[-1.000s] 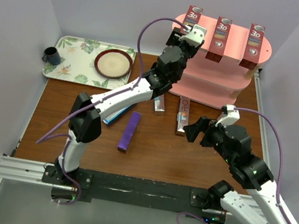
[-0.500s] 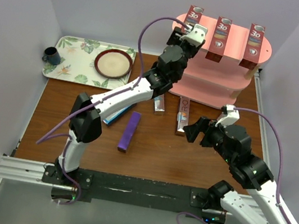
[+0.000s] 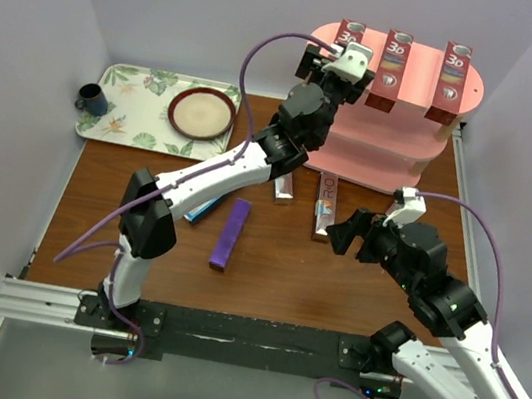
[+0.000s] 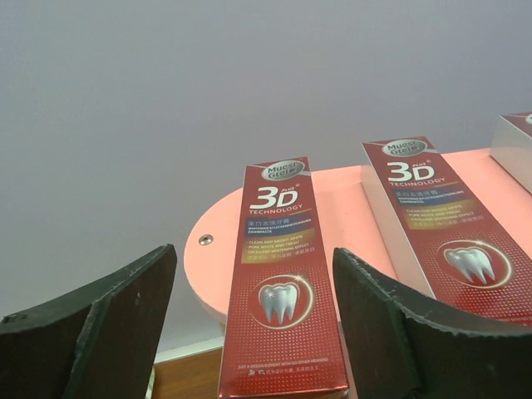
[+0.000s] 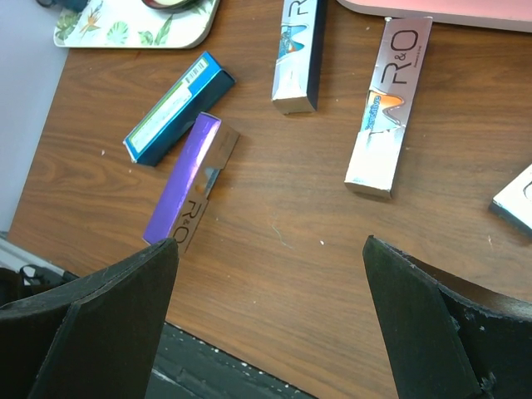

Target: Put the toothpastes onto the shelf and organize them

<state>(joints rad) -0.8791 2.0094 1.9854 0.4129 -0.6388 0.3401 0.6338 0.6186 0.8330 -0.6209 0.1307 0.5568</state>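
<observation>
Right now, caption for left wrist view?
Left gripper open astride leftmost red 3D toothpaste, lying flat atop the pink shelf.

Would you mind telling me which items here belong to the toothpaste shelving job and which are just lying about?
Job: pink shelf; three red 3D cartons lying flat on its top tier; purple carton, teal-blue carton, silver cartons on the table.
Lying about: floral tray, plate, dark mug.

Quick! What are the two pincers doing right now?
Left pincer: open, either side of the red carton lying flat, not gripping it.
Right pincer: open, holding nothing.
</observation>
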